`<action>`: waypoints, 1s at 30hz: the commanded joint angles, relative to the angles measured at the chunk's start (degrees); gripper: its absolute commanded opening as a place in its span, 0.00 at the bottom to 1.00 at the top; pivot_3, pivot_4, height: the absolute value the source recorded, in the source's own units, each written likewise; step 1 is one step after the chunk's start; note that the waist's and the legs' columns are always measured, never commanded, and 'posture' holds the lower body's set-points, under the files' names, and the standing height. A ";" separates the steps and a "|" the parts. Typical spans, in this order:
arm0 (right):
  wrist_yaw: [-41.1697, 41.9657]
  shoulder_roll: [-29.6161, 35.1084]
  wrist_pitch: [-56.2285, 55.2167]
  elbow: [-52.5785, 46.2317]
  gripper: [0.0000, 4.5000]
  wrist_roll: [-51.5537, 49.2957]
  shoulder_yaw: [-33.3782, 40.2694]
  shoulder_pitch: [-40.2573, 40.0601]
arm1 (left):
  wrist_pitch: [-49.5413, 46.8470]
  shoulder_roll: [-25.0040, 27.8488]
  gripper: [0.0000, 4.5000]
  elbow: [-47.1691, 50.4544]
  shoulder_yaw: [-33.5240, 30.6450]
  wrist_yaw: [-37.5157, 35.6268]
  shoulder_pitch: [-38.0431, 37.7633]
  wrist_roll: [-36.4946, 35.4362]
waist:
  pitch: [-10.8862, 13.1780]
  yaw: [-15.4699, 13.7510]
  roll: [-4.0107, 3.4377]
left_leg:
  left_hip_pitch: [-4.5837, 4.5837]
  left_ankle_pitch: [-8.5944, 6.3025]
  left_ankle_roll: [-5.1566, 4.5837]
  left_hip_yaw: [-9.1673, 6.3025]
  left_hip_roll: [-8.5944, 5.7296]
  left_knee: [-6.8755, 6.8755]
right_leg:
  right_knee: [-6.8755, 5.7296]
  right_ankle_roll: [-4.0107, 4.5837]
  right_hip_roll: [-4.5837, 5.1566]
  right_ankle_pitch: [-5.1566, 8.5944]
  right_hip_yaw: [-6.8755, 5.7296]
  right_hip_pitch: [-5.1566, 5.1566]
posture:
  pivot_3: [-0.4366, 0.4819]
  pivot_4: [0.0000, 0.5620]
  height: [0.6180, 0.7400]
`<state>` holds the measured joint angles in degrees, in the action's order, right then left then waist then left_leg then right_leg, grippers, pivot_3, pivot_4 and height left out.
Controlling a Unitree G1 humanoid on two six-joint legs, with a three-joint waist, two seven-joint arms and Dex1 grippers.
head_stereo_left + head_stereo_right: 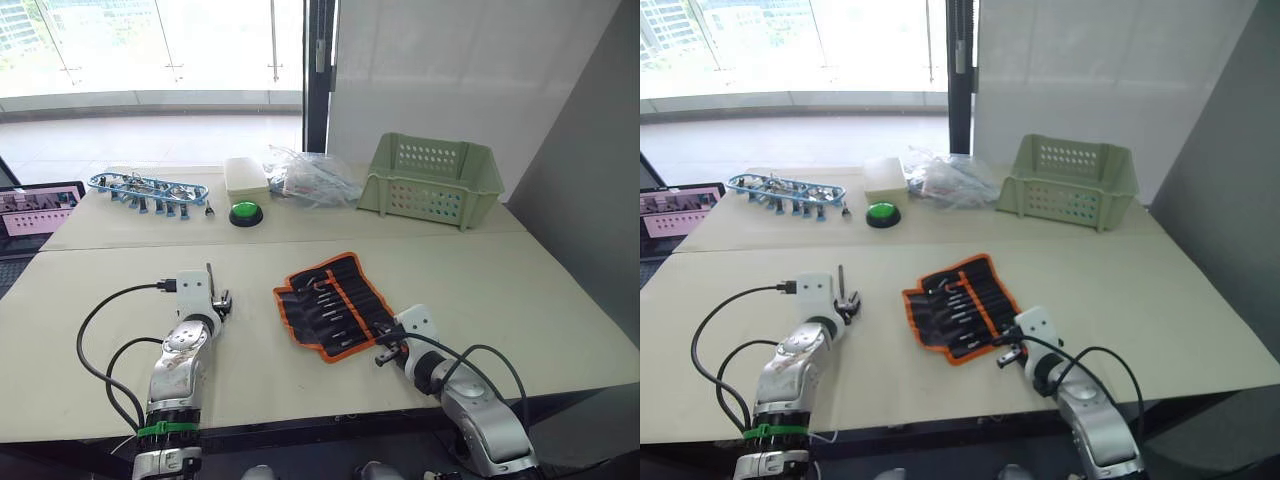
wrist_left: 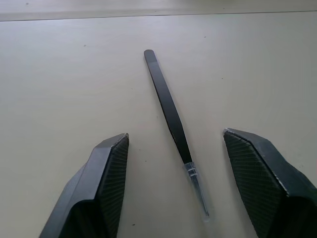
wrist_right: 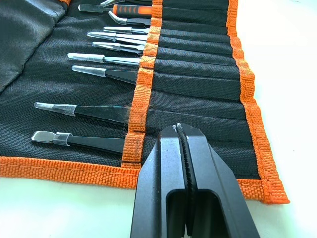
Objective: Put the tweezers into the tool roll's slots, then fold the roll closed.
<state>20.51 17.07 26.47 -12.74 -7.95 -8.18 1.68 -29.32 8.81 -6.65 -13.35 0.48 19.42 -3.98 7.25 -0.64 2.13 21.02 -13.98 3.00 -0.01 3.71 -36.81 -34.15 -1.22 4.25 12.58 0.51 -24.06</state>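
Note:
The tool roll (image 1: 332, 305) lies open and flat on the table, black with orange edging. Several tweezers (image 3: 99, 111) sit in its slots, tips pointing out. One loose black tweezer (image 2: 171, 111) lies on the bare table at the left. My left gripper (image 2: 176, 134) is open, its fingers (image 2: 106, 173) on either side of the tweezer's pointed end and not touching it. From the head camera this gripper (image 1: 220, 298) is left of the roll. My right gripper (image 3: 181, 130) is shut with nothing held, at the roll's near orange edge (image 1: 385, 350).
At the back of the table stand a pale green basket (image 1: 432, 180), a crumpled plastic bag (image 1: 310, 178), a white box (image 1: 246, 177), a green button (image 1: 245, 213) and a blue rack of clips (image 1: 148, 190). A pink case (image 1: 35, 212) sits far left.

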 commanded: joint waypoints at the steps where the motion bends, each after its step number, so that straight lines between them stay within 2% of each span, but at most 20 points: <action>1: -0.30 0.22 4.64 5.26 0.00 1.40 -1.39 -1.93 | -0.09 -1.62 0.38 -4.81 1.44 0.61 -0.01 0.09 | 0.00 0.00 -0.01 | 0.00 0.00 0.00 0.00 -0.01 0.00 | 0.00 0.00 0.01 0.00 0.00 0.00 | 0.48 0.27 0.85; 6: -0.38 0.26 4.57 5.00 0.00 1.35 -1.32 -2.17 | 1.23 -1.36 0.02 -6.99 1.21 1.00 0.65 0.08 | -0.04 -0.01 -0.05 | -0.03 0.00 0.00 0.00 -0.01 0.00 | 0.00 -0.01 0.01 0.00 0.00 0.01 | 0.48 0.27 0.85; 14: -0.45 0.37 4.63 4.86 0.00 1.28 -1.26 -2.23 | 2.96 -0.04 0.01 -8.17 0.47 1.41 1.05 0.26 | -0.05 -0.02 -0.11 | -0.02 0.00 0.01 0.00 -0.03 0.00 | 0.02 -0.01 0.07 0.00 -0.05 0.00 | 0.48 0.27 0.85; 22: -0.33 0.43 4.53 5.19 0.00 1.31 -1.25 -2.02 | 6.63 3.42 0.01 -3.22 0.18 0.04 0.82 0.55 | 0.00 0.26 -0.03 | 0.00 -0.01 0.01 -0.01 0.00 0.00 | 0.03 -0.01 0.05 0.00 -0.07 -0.08 | 0.48 0.27 0.85; 30: -0.10 0.39 4.46 5.25 0.00 1.45 -1.26 -2.13 | 6.27 9.24 0.01 6.40 0.57 -6.53 0.43 -1.53 | 0.39 1.12 0.86 | 0.17 0.00 0.01 0.00 0.07 0.00 | 0.02 -0.02 -0.02 -0.02 -0.04 -0.10 | 0.48 0.27 0.85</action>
<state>21.23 16.96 26.47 -13.34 -8.05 -8.73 1.88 -23.89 16.93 -5.00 -12.97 -4.20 19.24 -4.78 7.64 0.48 2.99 21.22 -13.97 3.01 0.03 3.78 -36.81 -34.13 -1.24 4.25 12.56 0.49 -24.16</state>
